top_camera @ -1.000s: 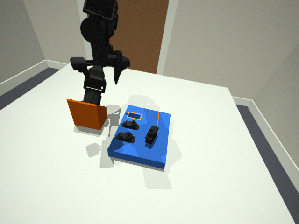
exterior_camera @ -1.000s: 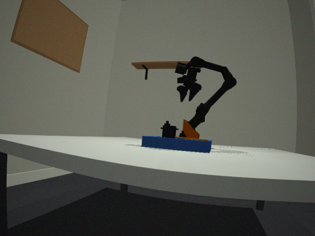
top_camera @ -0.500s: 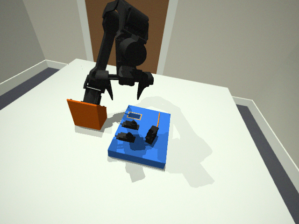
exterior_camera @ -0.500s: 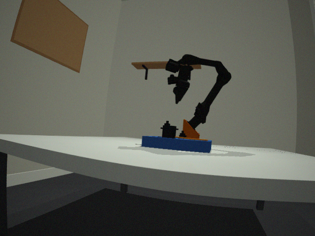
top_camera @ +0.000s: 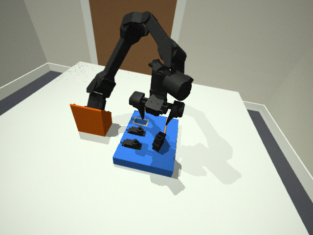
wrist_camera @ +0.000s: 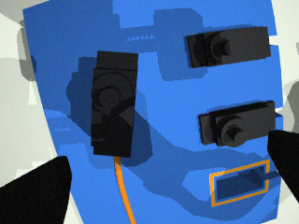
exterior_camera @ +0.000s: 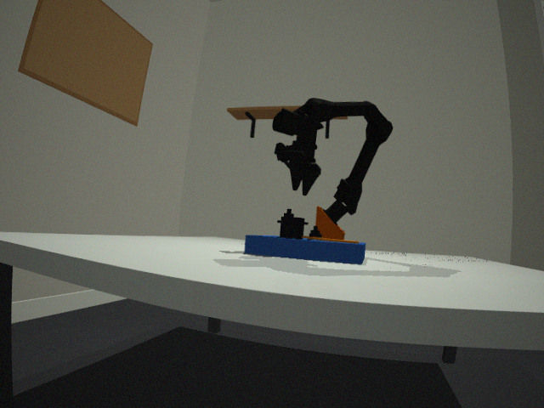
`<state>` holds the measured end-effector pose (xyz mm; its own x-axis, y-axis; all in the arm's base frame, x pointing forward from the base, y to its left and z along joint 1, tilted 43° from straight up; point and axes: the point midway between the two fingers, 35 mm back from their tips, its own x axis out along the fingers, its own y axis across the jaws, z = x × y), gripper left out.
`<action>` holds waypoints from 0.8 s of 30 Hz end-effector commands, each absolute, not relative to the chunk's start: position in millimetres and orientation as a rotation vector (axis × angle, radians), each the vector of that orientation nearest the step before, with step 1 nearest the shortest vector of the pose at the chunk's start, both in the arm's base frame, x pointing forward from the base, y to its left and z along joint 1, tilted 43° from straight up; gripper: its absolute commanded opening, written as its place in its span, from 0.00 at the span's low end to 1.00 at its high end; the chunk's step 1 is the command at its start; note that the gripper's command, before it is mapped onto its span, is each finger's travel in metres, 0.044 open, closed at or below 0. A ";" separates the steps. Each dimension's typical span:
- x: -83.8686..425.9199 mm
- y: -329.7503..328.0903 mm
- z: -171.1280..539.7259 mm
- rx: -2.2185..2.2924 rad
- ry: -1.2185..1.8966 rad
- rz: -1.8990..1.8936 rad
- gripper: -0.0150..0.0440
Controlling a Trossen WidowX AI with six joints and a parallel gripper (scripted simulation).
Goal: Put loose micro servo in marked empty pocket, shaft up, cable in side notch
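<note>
Gripper point(top_camera: 156, 118) hanging jaws spread wide and empty above the deck point(wrist_camera: 156, 212), loose micro servo point(wrist_camera: 114, 103) standing upright below and between them: likely light, rigid, slick-sided, so pinching its flat flanks, not the trailing cable point(wrist_camera: 127, 202).

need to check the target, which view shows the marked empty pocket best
The wrist view: the orange-outlined pocket shows near head-on, side notch included, on the blue deck. The top view shows it small, a fingertip overlapping its edge. The exterior view hides it.
</note>
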<state>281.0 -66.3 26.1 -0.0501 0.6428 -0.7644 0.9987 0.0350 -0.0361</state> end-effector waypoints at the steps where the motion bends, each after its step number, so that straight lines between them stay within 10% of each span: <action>1: 301.1 -47.5 13.3 1.740 1.768 -0.911 1.00; 24: 313.0 -13.0 -16.4 1.792 1.780 -0.986 1.00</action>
<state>315.8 -16.8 -12.1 -0.0660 0.6713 -0.7383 0.9825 -0.0856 -0.1657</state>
